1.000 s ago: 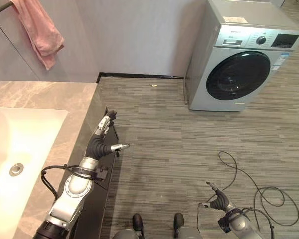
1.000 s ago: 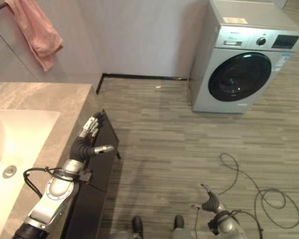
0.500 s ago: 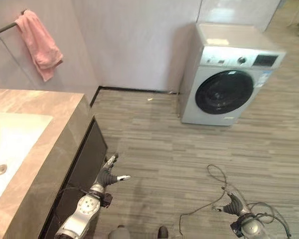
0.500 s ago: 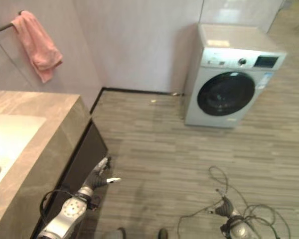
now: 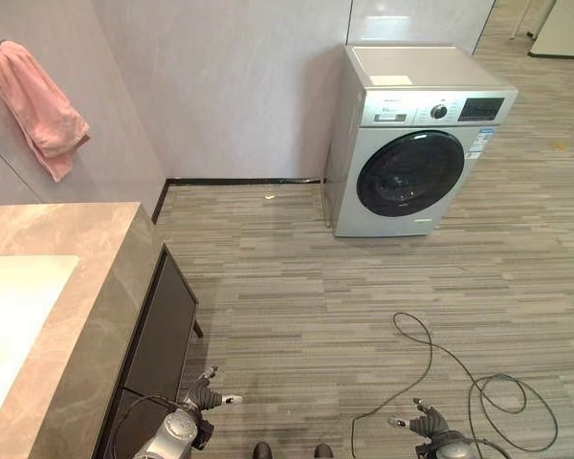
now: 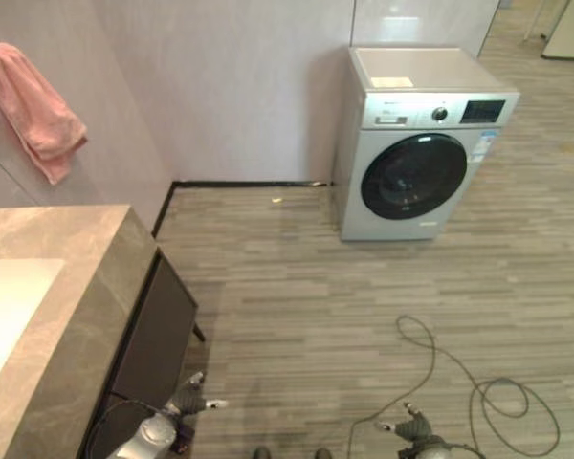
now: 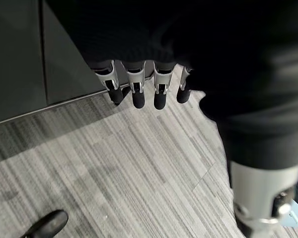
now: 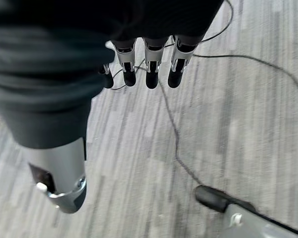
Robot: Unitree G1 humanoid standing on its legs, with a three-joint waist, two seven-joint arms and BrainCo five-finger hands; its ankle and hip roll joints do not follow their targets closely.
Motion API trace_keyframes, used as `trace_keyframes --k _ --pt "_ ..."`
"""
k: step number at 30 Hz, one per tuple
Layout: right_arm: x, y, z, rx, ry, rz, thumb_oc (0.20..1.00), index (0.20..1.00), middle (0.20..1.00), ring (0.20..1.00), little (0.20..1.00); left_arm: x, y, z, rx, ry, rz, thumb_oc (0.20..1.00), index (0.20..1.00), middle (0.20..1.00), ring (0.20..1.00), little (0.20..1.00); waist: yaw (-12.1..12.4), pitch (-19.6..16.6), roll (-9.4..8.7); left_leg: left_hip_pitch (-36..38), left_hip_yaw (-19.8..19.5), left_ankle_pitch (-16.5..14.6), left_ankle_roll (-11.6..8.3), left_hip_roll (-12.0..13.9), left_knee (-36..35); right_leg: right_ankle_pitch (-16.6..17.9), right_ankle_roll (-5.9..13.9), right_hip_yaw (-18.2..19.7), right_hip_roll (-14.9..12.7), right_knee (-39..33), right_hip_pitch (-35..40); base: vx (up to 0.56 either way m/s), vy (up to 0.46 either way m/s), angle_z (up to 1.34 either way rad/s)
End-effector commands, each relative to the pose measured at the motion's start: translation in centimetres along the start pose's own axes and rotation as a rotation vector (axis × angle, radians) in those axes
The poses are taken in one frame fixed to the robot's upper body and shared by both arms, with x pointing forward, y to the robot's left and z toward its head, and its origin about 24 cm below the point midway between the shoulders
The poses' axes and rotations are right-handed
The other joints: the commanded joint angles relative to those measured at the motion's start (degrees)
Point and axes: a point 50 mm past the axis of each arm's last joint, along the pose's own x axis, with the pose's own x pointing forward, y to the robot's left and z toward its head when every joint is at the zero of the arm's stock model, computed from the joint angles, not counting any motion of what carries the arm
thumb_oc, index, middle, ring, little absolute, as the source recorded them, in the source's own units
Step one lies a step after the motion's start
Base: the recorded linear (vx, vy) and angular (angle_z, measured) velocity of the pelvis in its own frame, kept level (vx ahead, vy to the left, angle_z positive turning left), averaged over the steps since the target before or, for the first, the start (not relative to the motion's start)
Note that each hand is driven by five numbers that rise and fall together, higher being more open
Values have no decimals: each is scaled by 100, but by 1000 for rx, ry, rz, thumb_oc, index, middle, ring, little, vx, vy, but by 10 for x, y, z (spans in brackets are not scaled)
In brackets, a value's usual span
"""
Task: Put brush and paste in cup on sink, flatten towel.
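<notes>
Left hand (image 5: 209, 395) lowered off counter (image 5: 86, 316); both empty.

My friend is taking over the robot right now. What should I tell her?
Left hand hangs low beside the dark cabinet, fingers relaxed, holding nothing. Right hand hangs low over the floor, also open and holding nothing.
Pink towel hangs bunched on the wall, above the far end of the stone counter that holds the sink.
Done: nothing shows as finished; the towel is not flattened.
Left: find the brush, paste and cup, load the cup, flatten the towel.
</notes>
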Motion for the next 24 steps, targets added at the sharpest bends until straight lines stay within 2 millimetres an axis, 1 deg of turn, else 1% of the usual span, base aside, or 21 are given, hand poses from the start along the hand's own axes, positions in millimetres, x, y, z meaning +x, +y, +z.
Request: trace_keyframes --k 1,4,7,10,14,15,16,17,18,19,20,21,22,23,24 --pt "2 -17 26 82 -121 -60 1000 1000 1000 1000 1000 5 13 23 -25 -82 76 1000 1000 1000 1000 1000 25 114 -209 -852 28 -535 -91 -68 1651 -302 422 -347 -334 1028 -319 -63 9 -1" --pt "2 -18 37 113 -167 -73 1000 1000 1000 1000 1000 8 16 29 -13 -89 110 1000 1000 1000 1000 1000 11 217 -221 -1030 -41 -803 -11 -34 2101 -506 376 -406 -398 1492 -492 19 7 16" --pt "3 -15 36 121 -159 -69 1000 1000 1000 1000 1000 9 15 28 -38 -77 116 1000 1000 1000 1000 1000 46 265 -261 -1025 -95 -939 72 -75 2224 -597 311 -391 -366 1550 -469 73 7 20" --pt "4 -13 39 122 -163 -61 1000 1000 1000 1000 1000 10 17 29 -31 -81 112 1000 1000 1000 1000 1000 68 292 -299 -960 -49 -976 132 -92 2171 -567 311 -294 -295 1426 -433 97 36 2" --pt "5 -10 37 119 -148 -50 1000 1000 1000 1000 1000 9 17 30 -34 -91 102 1000 1000 1000 1000 1000 90 299 -299 -869 13 -940 162 -157 1993 -482 386 -185 -280 1271 -396 90 75 -17" --pt "4 -10 39 111 -162 -46 1000 1000 1000 1000 1000 8 19 30 -39 -100 105 1000 1000 1000 1000 1000 91 319 -282 -733 41 -896 195 -214 1792 -323 507 -97 -305 1351 -453 150 249 -39" --pt "3 -9 44 83 -191 -33 1000 1000 1000 1000 1000 6 21 28 -43 -104 110 1000 1000 1000 1000 1000 57 393 -272 -494 138 -825 282 -311 1446 414 853 109 -403 1780 -753 132 283 -32" --pt "2 -10 50 74 -218 -30 1000 1000 1000 1000 1000 6 23 27 -47 -105 115 1000 1000 1000 1000 1000 17 457 -245 -387 212 -807 321 -329 1289 743 976 219 -464 2008 -901 93 259 -47" --pt "1 -10 55 62 -240 -27 1000 1000 1000 1000 1000 5 24 27 -48 -105 119 1000 1000 1000 1000 1000 -12 513 -192 -267 286 -794 345 -291 1152 806 999 228 -527 2181 -1052 111 192 -48" --pt "1 -12 57 56 -250 -28 1000 1000 1000 1000 1000 4 25 25 -47 -105 123 1000 1000 1000 1000 1000 -33 532 -129 -156 345 -774 365 -261 1018 814 984 157 -579 2323 -1152 162 164 -69" --pt "0 -13 55 51 -252 -33 1000 1000 1000 1000 1000 3 26 23 -46 -102 124 1000 1000 1000 1000 1000 -43 521 -84 -5 393 -742 363 -274 839 822 953 69 -652 2318 -1226 233 143 -65" --pt "-2 -14 56 52 -265 -35 1000 1000 1000 1000 1000 2 26 21 -54 -103 121 1000 1000 1000 1000 1000 -102 490 -57 104 361 -707 350 -314 680 783 923 86 -563 2154 -1297 263 105 -46" --pt "-3 -16 53 58 -262 -39 1000 1000 1000 1000 1000 1 26 20 -59 -102 123 1000 1000 1000 1000 1000 -170 464 -52 196 293 -642 310 -368 525 715 870 149 -398 1807 -1390 283 52 -29" --pt "-3 -17 52 63 -260 -39 1000 1000 1000 1000 1000 2 26 18 -64 -92 128 1000 1000 1000 1000 1000 -212 445 -114 258 285 -641 271 -461 429 717 841 139 -393 1182 -1506 268 11 -14" --pt "-4 -16 52 61 -265 -32 1000 1000 1000 1000 1000 2 25 15 -70 -81 127 1000 1000 1000 1000 1000 -237 437 -128 326 266 -688 249 -483 383 764 835 64 -431 826 -1471 288 -34 -9"
